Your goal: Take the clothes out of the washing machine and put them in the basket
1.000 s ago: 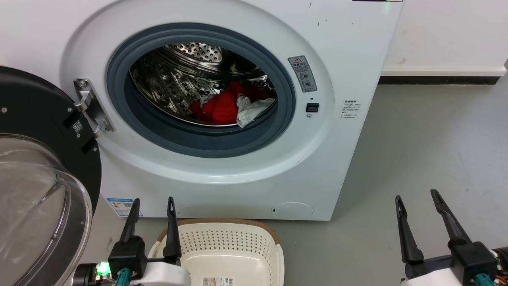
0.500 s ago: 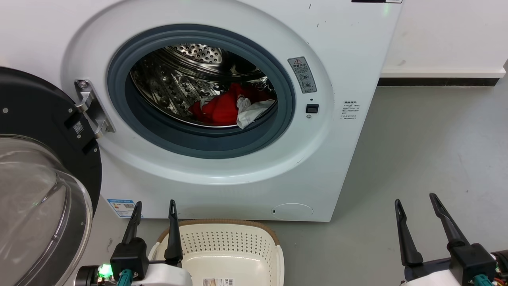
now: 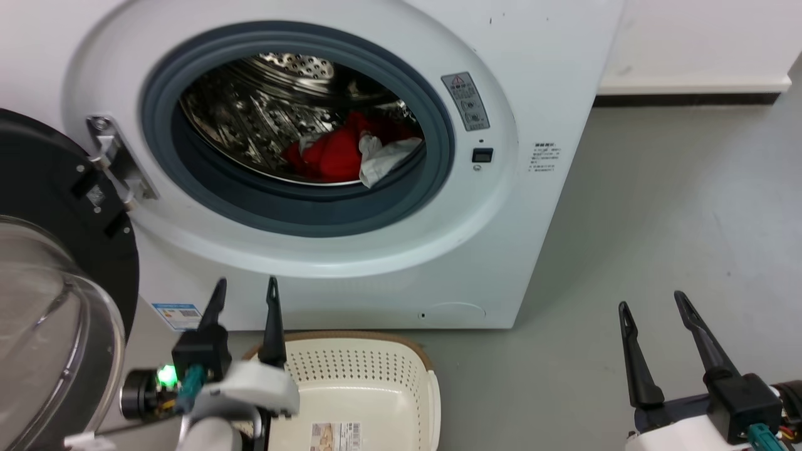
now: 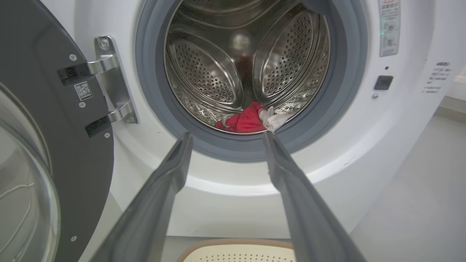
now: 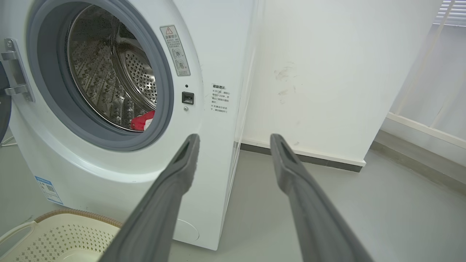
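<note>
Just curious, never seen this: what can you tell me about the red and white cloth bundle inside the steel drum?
The soft red and white cloth bundle lies crumpled low in the perforated steel drum, right of centre. Mostly bright red, a white panel at its right. Only the drum seems to touch it.

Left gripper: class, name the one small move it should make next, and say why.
Probably reach the left gripper forward and upward into the white front-loading washing machine, towards the bright red and white fabric clothes. Its jaws stand open and empty, the round door is open, the clothes lie low in the steel drum, and the left wrist view lines up with them.
</note>
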